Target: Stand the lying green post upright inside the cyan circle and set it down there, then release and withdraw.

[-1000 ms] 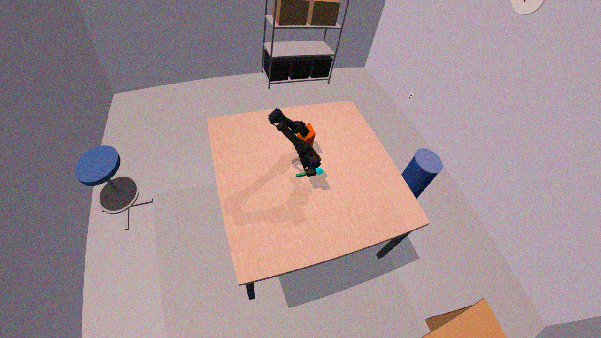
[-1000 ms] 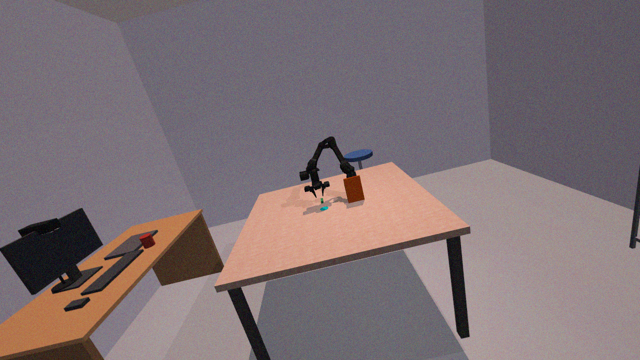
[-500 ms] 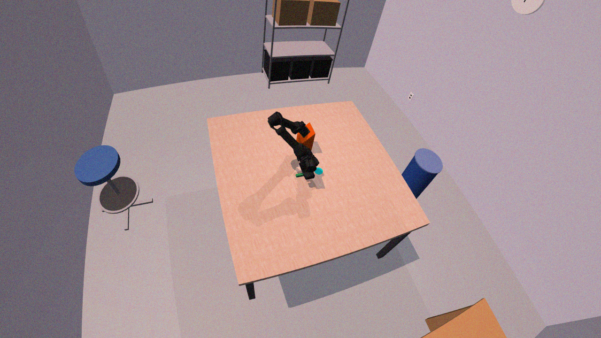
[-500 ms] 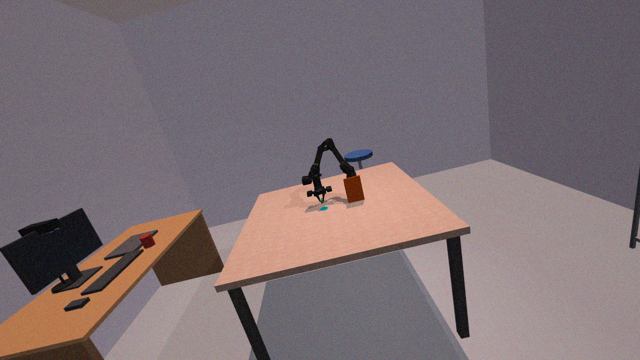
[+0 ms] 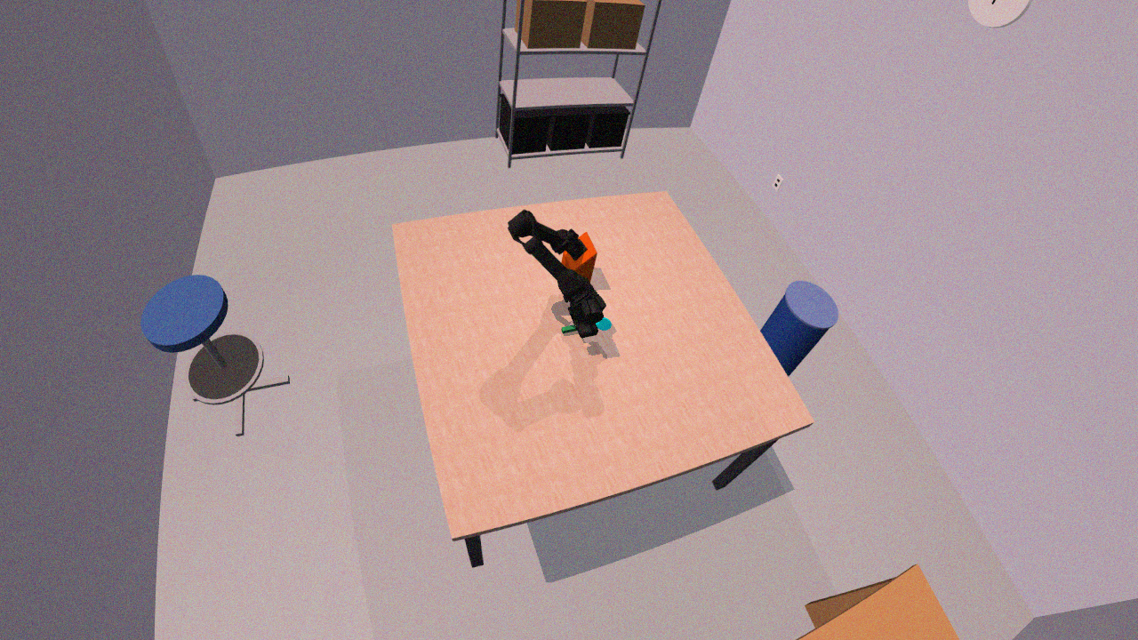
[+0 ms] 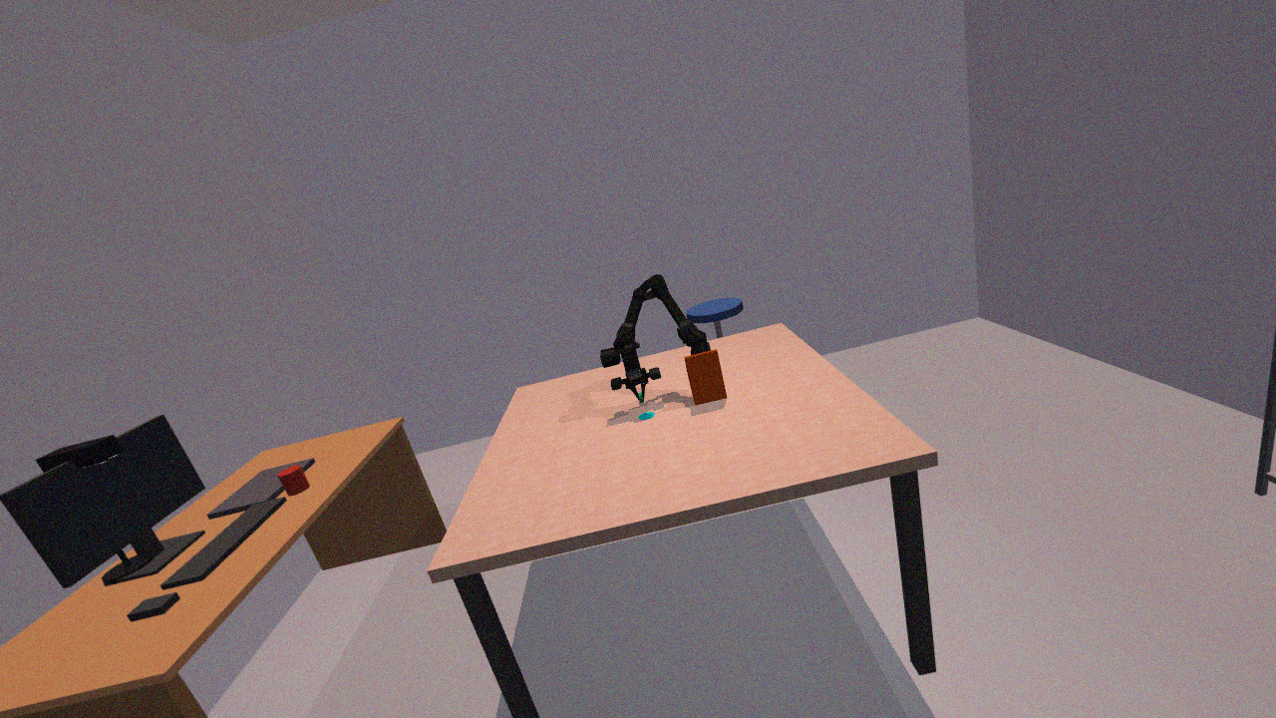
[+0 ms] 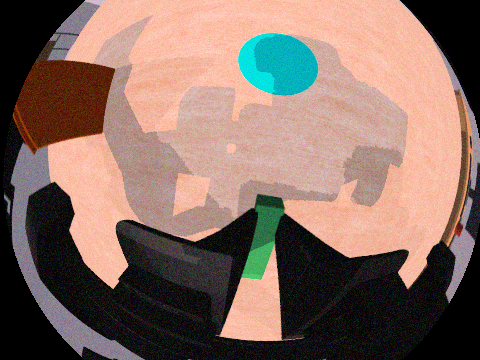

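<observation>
The green post (image 5: 568, 329) (image 7: 265, 232) lies flat on the table, its long side pointing roughly towards the cyan circle. My gripper (image 6: 641, 400) (image 7: 266, 217) is low at the table and shut on the post, near its end closer to the circle. The fingers hide much of the post in the exterior view. The cyan circle (image 5: 605, 324) (image 6: 646, 416) (image 7: 278, 64) is flat on the table, a short way beyond the post in the wrist view, partly in the arm's shadow. Nothing stands in it.
An orange block (image 5: 589, 256) (image 6: 706, 376) (image 7: 72, 105) stands upright beside the arm's base, at the left in the wrist view. The wooden table (image 5: 676, 397) (image 6: 758, 446) carries the arm. A blue stool (image 5: 184, 312) and a blue cylinder (image 5: 796, 326) stand off the table.
</observation>
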Controlling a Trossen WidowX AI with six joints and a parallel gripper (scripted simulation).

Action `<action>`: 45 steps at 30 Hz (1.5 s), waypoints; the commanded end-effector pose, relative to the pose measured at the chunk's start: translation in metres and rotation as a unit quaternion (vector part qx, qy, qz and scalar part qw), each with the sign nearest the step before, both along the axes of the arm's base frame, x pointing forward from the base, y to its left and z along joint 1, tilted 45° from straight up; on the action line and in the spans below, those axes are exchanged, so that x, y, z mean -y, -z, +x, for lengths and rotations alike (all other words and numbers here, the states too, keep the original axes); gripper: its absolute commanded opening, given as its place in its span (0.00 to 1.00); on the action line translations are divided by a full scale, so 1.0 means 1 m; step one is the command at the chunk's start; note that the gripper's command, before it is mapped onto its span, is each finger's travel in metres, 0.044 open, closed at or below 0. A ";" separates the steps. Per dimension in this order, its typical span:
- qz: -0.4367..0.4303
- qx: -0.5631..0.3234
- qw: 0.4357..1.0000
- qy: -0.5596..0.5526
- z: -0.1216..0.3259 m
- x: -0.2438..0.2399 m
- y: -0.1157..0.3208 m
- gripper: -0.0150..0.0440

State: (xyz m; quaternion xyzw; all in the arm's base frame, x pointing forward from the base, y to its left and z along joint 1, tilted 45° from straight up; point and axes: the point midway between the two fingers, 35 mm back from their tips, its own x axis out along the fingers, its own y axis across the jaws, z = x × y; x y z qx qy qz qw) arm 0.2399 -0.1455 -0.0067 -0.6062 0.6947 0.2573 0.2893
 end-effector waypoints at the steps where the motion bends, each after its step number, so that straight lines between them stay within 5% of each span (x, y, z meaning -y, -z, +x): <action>1: 0.000 0.009 1.000 0.000 0.006 -0.009 -0.011 0.29; 30: -0.003 0.008 1.000 0.000 0.009 -0.070 -0.075 0.29; 45: -0.007 0.088 0.993 0.080 0.016 -0.098 -0.057 0.29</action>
